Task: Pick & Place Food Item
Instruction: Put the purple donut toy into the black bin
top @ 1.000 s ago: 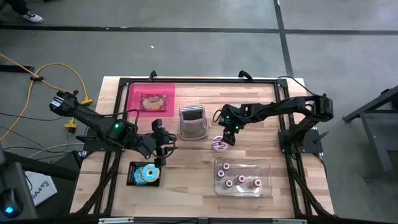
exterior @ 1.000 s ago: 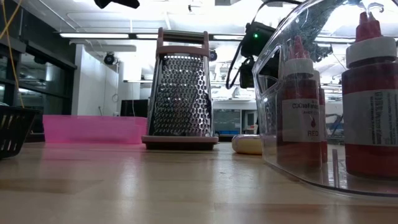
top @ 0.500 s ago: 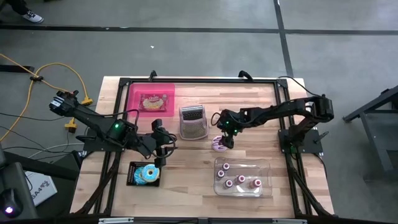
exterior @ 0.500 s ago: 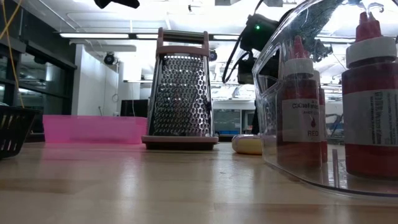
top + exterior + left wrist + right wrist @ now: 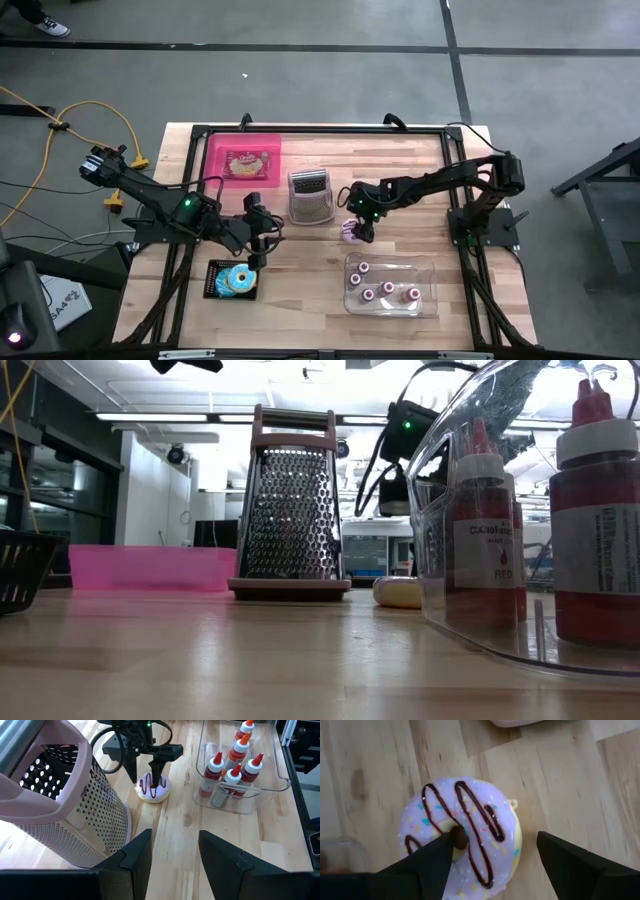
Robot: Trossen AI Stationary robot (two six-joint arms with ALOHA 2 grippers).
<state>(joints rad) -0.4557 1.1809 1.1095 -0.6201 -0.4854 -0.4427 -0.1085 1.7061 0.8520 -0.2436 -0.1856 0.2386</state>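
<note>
You are at the grabbing step: your right claw (image 5: 492, 855) hangs wide apart over the purple donut (image 5: 462, 837) lying on the table (image 5: 300, 260) beside the grater (image 5: 311, 196), so next squeeze and lift.

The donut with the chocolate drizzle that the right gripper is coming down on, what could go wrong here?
1. The right gripper is open, one finger at the hole of the donut and the other outside its rim. Only one side gets pinched, so it may tilt or slip on lifting.
2. The grater stands close beside the donut; a sideways swing could knock it.
3. The clear bin of bottles sits just past the donut on the other side, and could be clipped.
</note>
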